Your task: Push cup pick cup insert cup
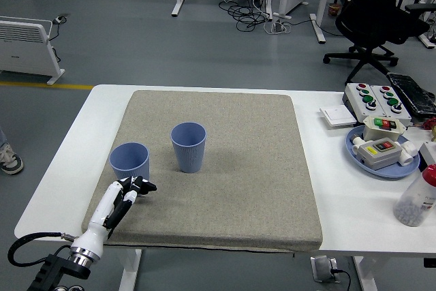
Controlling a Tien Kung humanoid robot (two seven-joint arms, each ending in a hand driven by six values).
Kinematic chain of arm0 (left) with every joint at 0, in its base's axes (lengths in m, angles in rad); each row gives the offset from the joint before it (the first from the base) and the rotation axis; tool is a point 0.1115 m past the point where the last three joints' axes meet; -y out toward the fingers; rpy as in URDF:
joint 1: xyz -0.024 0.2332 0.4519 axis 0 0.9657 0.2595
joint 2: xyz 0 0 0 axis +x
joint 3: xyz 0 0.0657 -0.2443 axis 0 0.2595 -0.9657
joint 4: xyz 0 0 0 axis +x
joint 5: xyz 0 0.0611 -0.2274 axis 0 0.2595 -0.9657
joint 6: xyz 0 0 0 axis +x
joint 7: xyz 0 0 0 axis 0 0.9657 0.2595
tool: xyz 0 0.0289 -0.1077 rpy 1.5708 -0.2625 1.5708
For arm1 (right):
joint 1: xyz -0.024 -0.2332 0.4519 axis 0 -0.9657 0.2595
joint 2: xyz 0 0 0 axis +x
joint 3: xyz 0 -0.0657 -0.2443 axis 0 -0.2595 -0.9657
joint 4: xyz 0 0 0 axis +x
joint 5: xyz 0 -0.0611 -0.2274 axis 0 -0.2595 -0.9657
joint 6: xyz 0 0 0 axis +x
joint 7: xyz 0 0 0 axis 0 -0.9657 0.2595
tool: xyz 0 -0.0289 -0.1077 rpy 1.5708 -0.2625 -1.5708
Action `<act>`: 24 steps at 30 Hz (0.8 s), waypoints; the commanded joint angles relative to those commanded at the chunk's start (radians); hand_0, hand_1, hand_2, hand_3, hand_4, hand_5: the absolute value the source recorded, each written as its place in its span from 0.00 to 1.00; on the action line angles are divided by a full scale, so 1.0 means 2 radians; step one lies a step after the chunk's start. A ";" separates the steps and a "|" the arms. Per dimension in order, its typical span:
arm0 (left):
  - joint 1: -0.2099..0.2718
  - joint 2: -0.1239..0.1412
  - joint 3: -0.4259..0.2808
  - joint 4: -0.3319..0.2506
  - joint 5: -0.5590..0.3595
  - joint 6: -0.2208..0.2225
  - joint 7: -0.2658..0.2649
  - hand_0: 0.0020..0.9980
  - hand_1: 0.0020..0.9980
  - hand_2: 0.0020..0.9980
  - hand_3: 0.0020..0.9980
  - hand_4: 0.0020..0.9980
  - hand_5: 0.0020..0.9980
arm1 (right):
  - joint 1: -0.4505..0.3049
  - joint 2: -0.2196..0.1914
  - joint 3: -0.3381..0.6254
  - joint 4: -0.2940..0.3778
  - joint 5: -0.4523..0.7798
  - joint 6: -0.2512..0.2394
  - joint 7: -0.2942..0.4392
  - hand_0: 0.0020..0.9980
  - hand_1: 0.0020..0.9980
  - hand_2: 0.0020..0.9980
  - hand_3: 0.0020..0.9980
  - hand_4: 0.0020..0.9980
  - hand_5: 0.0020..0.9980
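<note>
Two blue cups stand upright on a grey mat point(225, 168) that covers most of the white table point(340, 209). The left cup point(129, 162) sits near the mat's left edge, towards the front; the right cup point(189, 146) stands a little further back and nearer the middle, close to the first but not touching it.

The left hand point(133, 187) comes in from the lower left corner and sits just in front of the left cup, at its base. Its fingers point(145, 186) are curled in and hold nothing; whether they touch the cup's wall cannot be told.

Bare mat lies open to the right of the cups as far as the mat's right edge, and behind them to its far edge. In front of the right cup the mat is also free down to its near edge, which covers the table's front edge. A narrow strip of bare table borders the mat on the left.

On the table right of the mat lie a blue tray point(357, 151) with switch boxes, a button box point(373, 99), a white plate point(335, 115) and a bottle point(415, 199) by the right edge.
</note>
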State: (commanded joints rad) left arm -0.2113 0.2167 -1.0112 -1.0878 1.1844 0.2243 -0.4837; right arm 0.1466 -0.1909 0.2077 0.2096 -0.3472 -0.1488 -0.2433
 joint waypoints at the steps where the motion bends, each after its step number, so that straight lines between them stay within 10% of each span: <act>1: -0.001 0.000 0.000 0.002 0.000 0.000 0.000 0.64 0.65 0.58 0.52 0.53 1.00 | 0.000 0.000 0.000 0.000 0.000 0.000 0.000 0.71 0.60 0.68 0.61 0.18 0.54; 24: -0.082 -0.009 0.010 0.096 -0.015 -0.008 -0.002 0.67 0.67 0.59 0.52 0.53 1.00 | -0.005 0.001 0.009 0.000 -0.014 0.000 -0.003 0.71 0.60 0.68 0.61 0.19 0.53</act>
State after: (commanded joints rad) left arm -0.3756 0.1991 -0.9914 -0.8950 1.1541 0.2077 -0.4869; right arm 0.1359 -0.1892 0.2251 0.2104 -0.3751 -0.1485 -0.2497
